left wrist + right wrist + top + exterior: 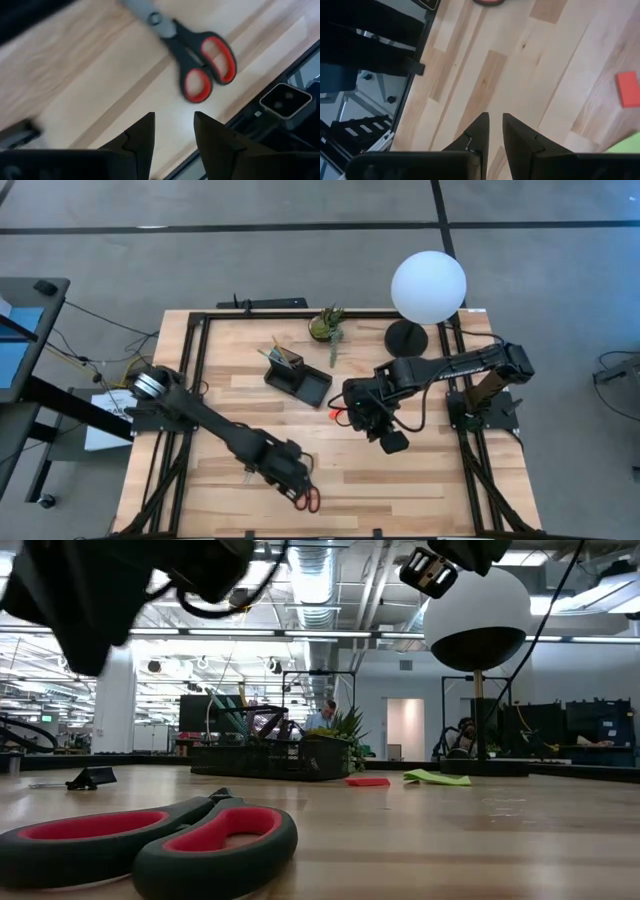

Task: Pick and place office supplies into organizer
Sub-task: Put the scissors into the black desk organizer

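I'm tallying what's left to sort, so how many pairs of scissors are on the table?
1. The red-handled scissors lie flat on the wood near the table's front edge, just past the left end effector. No other pair shows, though the arms could hide something.

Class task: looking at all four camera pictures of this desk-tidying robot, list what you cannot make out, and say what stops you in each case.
- Scissors blade tips: cut off by the left wrist view's top edge; under the left gripper in the high view.
- Organizer contents: too small in the high view; dark clutter in the low view.
- Lime-green sticky pad: cut off at the right wrist view's corner.
- Right gripper: only a narrow gap shows between its fingers.
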Controlling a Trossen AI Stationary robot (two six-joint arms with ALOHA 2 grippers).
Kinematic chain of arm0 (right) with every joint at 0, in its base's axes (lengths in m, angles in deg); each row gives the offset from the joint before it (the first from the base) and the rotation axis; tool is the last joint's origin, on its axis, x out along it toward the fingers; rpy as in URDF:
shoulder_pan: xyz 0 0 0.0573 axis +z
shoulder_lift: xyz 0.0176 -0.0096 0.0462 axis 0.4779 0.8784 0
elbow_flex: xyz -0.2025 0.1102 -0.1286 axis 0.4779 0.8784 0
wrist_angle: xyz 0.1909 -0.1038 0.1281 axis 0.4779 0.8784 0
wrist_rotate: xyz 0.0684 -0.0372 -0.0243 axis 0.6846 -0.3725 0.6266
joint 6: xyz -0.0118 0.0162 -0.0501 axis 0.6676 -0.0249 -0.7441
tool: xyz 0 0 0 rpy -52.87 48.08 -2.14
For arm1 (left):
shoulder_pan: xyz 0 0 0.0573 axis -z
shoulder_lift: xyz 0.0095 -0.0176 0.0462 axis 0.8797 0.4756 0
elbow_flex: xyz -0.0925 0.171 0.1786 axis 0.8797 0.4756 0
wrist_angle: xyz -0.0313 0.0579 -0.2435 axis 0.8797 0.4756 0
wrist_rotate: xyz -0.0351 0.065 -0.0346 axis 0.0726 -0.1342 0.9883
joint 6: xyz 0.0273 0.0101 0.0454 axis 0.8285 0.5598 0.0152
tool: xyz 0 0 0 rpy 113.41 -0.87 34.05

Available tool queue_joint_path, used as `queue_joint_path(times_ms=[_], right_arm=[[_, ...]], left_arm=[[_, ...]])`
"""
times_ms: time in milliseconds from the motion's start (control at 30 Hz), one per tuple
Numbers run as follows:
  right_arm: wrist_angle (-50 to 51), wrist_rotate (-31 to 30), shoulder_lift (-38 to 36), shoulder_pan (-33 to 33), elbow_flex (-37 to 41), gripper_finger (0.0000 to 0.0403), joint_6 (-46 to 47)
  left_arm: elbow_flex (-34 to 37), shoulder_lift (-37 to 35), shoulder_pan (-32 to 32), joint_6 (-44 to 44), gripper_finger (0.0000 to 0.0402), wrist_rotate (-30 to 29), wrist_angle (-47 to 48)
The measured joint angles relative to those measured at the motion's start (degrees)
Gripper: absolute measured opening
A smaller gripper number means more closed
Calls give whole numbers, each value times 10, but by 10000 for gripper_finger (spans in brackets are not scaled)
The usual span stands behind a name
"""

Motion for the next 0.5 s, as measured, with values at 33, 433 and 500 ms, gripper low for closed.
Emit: queue_joint_path(times_ms=[33,433,500], right_arm=[[1,0,0,0,0,46,0],[47,2,0,-28,0,46,4],[73,2,0,-33,0,46,4]], left_arm=[[-14,17,1,3,132,-1,1],[-161,180,9,44,132,30,48],[-168,193,9,43,132,37,51]])
